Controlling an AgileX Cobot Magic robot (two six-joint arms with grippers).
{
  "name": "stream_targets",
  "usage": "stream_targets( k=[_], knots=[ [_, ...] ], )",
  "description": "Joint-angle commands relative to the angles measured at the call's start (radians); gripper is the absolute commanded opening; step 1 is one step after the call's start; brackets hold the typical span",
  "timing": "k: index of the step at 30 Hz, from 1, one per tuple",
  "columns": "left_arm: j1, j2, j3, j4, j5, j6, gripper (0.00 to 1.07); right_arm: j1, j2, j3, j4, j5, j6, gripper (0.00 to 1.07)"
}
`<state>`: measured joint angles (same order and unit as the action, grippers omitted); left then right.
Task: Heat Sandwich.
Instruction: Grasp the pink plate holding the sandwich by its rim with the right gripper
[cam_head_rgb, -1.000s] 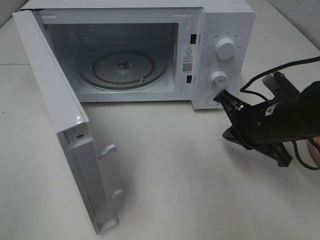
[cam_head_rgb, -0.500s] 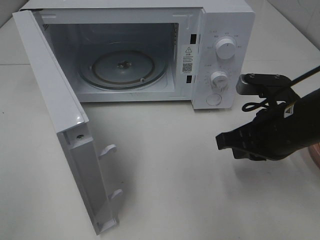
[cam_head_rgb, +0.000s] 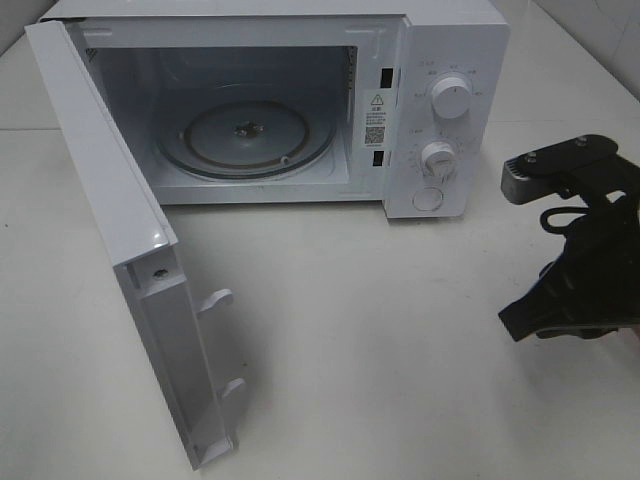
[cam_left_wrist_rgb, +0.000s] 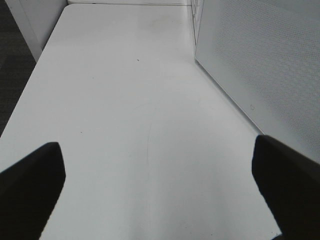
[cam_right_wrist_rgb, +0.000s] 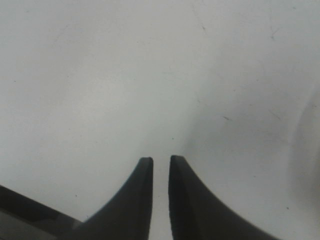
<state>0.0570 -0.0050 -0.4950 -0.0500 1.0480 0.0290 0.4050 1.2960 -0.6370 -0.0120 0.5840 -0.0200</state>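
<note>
The sandwich is out of view in every frame. The white microwave (cam_head_rgb: 455, 40) stands at the back with its door (cam_head_rgb: 100, 190) swung wide to the left and its glass turntable (cam_head_rgb: 245, 135) bare. My right gripper (cam_head_rgb: 512, 322) hangs over the table to the right of the microwave, pointing down. In the right wrist view its fingers (cam_right_wrist_rgb: 142, 200) are parted by a narrow slit with nothing between them and bare table beneath. My left gripper (cam_left_wrist_rgb: 157, 147) is wide open over bare table, beside the door's perforated panel (cam_left_wrist_rgb: 260, 60).
Two knobs (cam_head_rgb: 452, 98) and a round button (cam_head_rgb: 428, 198) sit on the microwave's right panel. The open door juts toward the table's front left, its latch hooks (cam_head_rgb: 215, 300) sticking out. The white table (cam_head_rgb: 350, 340) stretches in front of the microwave.
My right gripper has pulled away from the microwave's round button, swinging right and toward the front, and its fingers have parted slightly. The left gripper has not changed.
</note>
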Motion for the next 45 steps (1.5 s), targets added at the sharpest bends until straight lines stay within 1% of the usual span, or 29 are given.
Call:
stream_targets(
  k=[1, 3, 4, 5, 8, 9, 10, 11, 13, 14, 15, 18, 19, 22, 27, 37, 45],
  knots=[
    [0.002, -0.027, 0.002, -0.001, -0.011, -0.001, 0.96, -0.006, -0.021, -0.041, -0.038, 0.083, -0.015, 0.18],
    [0.002, -0.027, 0.002, -0.001, -0.011, -0.001, 0.96, -0.020, -0.021, -0.066, -0.048, 0.115, -0.011, 0.20],
    [0.002, -0.027, 0.002, -0.001, -0.011, -0.001, 0.96, -0.046, -0.021, -0.082, -0.053, 0.132, 0.004, 0.24],
    [0.002, -0.027, 0.002, -0.001, -0.011, -0.001, 0.96, -0.046, -0.021, -0.082, -0.053, 0.132, 0.004, 0.24],
    [0.002, -0.027, 0.002, -0.001, -0.011, -0.001, 0.96, -0.098, -0.021, -0.101, -0.063, 0.146, 0.043, 0.33],
    [0.002, -0.027, 0.002, -0.001, -0.011, -0.001, 0.96, -0.133, -0.021, -0.112, -0.082, 0.146, 0.061, 0.41],
    [0.002, -0.027, 0.002, -0.001, -0.011, -0.001, 0.96, -0.149, -0.021, -0.115, -0.094, 0.146, 0.070, 0.47],
    [0.002, -0.027, 0.002, -0.001, -0.011, -0.001, 0.96, -0.149, -0.021, -0.115, -0.094, 0.146, 0.070, 0.47],
    [0.002, -0.027, 0.002, -0.001, -0.011, -0.001, 0.96, -0.176, -0.021, -0.115, -0.116, 0.142, 0.077, 0.58],
    [0.002, -0.027, 0.002, -0.001, -0.011, -0.001, 0.96, -0.200, -0.020, -0.115, -0.143, 0.137, 0.075, 0.72],
    [0.002, -0.027, 0.002, -0.001, -0.011, -0.001, 0.96, -0.200, -0.020, -0.115, -0.143, 0.137, 0.075, 0.72],
    [0.002, -0.027, 0.002, -0.001, -0.011, -0.001, 0.96, -0.240, -0.016, -0.115, -0.171, 0.120, 0.074, 0.94],
    [0.002, -0.027, 0.002, -0.001, -0.011, -0.001, 0.96, -0.249, -0.015, -0.115, -0.176, 0.117, 0.074, 0.96],
    [0.002, -0.027, 0.002, -0.001, -0.011, -0.001, 0.96, -0.266, -0.003, -0.115, -0.178, 0.111, 0.076, 0.98],
    [0.002, -0.027, 0.002, -0.001, -0.011, -0.001, 0.96, -0.304, 0.040, -0.117, -0.178, 0.096, 0.094, 0.96],
    [0.002, -0.027, 0.002, -0.001, -0.011, -0.001, 0.96, -0.364, 0.183, -0.122, -0.186, 0.062, 0.120, 0.93],
    [0.002, -0.027, 0.002, -0.001, -0.011, -0.001, 0.96, -0.367, 0.281, -0.172, -0.190, 0.060, 0.120, 0.91]
  ],
)
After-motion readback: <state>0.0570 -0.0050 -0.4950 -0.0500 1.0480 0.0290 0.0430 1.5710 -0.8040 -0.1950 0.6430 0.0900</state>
